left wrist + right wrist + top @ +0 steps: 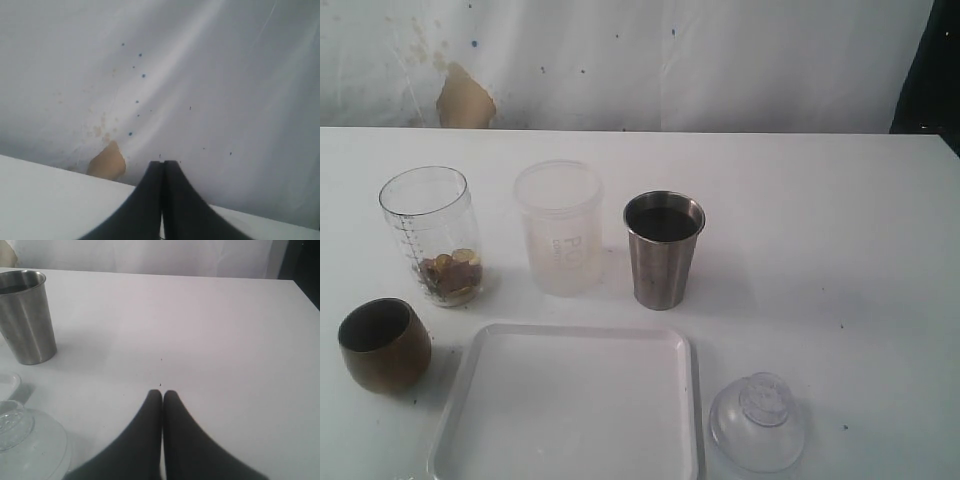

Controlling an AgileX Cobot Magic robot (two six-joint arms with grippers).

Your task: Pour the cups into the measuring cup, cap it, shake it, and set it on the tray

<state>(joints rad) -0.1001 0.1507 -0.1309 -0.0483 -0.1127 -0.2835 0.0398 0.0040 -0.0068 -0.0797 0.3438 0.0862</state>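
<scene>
Both grippers are shut tight and hold nothing. The left gripper (163, 163) has its two fingers pressed together and looks mostly at the white cloth wall (210, 75). The right gripper (163, 392) is pinched closed too, low over the table (225, 330).

The measuring cup (428, 235) stands at the back left with its top open. It has some brown and tan bits in the bottom. The brown cup (383, 344) sits in front of it and looks dark and empty inside. So I think one cup is poured and two are left: the frosted cup (560, 228) and the steel cup (663, 250). The tray (570, 410) lies in front with nothing on it. The clear lid (758, 421) rests just to its right.

Next, a gripper needs to open wide, go around a cup, lift it and tip it over the measuring cup without bumping it.

No arm shows in the outside view. I cannot tell what is in the frosted cup. The steel cup is too dark inside to see. The front edge of the tray is cut off.
</scene>
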